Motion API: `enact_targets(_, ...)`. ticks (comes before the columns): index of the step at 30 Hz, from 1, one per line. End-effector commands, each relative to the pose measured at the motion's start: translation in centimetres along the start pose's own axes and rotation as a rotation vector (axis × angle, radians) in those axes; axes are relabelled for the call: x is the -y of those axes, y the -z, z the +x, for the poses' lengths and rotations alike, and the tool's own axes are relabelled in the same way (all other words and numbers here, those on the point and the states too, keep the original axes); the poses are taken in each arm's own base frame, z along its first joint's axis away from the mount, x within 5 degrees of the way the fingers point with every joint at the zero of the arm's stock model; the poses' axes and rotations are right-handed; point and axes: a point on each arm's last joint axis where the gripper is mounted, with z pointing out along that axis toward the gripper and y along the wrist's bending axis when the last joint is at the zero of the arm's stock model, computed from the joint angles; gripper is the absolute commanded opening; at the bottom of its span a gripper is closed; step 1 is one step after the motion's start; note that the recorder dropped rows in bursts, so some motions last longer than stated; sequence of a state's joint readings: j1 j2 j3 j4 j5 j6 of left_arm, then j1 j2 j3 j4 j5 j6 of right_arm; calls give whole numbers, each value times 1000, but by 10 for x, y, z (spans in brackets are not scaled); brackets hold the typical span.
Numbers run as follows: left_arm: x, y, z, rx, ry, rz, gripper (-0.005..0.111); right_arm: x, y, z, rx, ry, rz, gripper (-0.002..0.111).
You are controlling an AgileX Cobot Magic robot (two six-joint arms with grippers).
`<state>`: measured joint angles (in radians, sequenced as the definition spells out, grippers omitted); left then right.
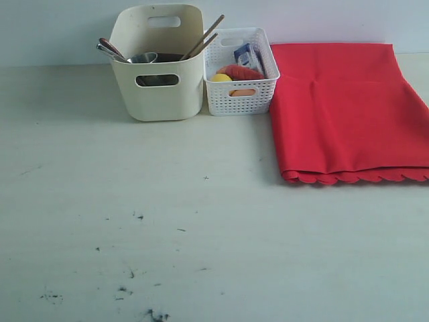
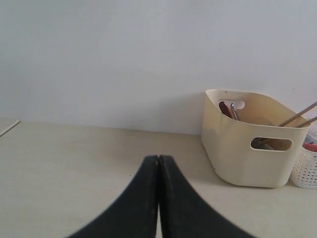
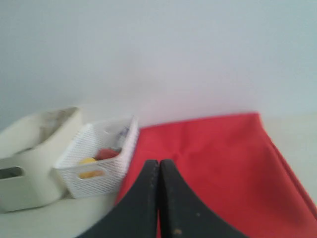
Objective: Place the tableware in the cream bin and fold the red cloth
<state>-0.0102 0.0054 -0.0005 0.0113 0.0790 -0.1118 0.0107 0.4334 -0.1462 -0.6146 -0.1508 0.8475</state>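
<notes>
In the exterior view the cream bin (image 1: 161,100) stands at the back of the table (image 1: 201,221), its long side facing the camera. The chopsticks (image 1: 205,36) stick out of it, slanting up towards the right. Two utensil handles (image 1: 110,49) lean out up to the left, beside the steel cup (image 1: 143,58). The white basket (image 1: 241,97) sits just right of the bin. The red cloth (image 1: 342,111) lies flat beside the basket, its scalloped edge running left to right on the near side.

In the left wrist view the left gripper (image 2: 159,163) has its fingers pressed together, empty, with the bin ahead.

In the right wrist view the right gripper (image 3: 159,168) is likewise closed on nothing, facing the cloth.
</notes>
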Motion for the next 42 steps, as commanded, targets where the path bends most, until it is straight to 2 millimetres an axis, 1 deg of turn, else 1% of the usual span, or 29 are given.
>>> enact_targets(1, 0, 0, 0, 4, 2, 1, 3, 13, 3, 18, -157, -21, 134, 0)
enact_targets(3, 0, 0, 0, 4, 2, 1, 3, 12, 3, 20, -196, 96, 121, 0)
enact_targets(12, 0, 0, 0, 4, 1, 1, 3, 12, 6, 22, -213, 87, 118, 0)
enact_targets(14, 0, 0, 0, 4, 1, 1, 3, 10, 17, 21, -192, 89, 109, 0)
enact_targets(17, 0, 0, 0, 4, 1, 1, 3, 6, 38, 15, -64, 97, 80, 0)
enact_targets(20, 0, 0, 0, 4, 1, 1, 3, 5, 50, 15, 14, 101, 63, 0)
enact_targets(24, 0, 0, 0, 4, 1, 1, 3, 5, 51, 17, -1, 87, 56, 0)
enact_targets(29, 0, 0, 0, 4, 1, 1, 3, 2, 51, 18, -21, 97, -13, 0)
enact_targets(40, 0, 0, 0, 4, 1, 1, 3, 2, 51, 19, -36, 102, -15, 0)
enact_targets(42, 0, 0, 0, 4, 1, 1, 3, 3, 49, 25, -52, 102, -11, 0)
